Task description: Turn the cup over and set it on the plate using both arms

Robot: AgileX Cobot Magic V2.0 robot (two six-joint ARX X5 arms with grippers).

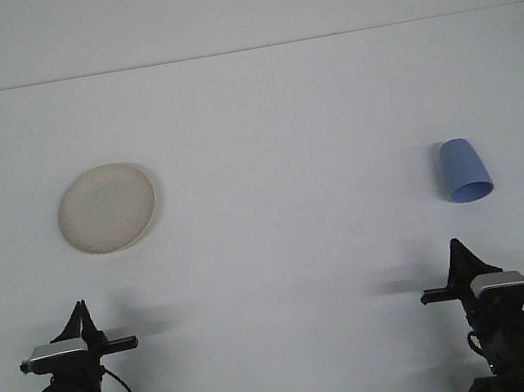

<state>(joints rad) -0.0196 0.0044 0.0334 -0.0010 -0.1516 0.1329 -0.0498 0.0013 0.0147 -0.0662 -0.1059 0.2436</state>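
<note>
Blue cup (465,170) lies beyond right fingers (454,253), apart; finger state unclear

- A single front view, set behind and above the two arms, looking forward over the white bench (282,253) toward its far edge.
- Both arms sit at the bottom edge of the frame: the left tool (81,317) low on the left, the right tool (456,257) low on the right (each pointing away from the lens).
- The view is wide, taking in the bench well ahead of both tools.
- No second view shares the scene.
</note>
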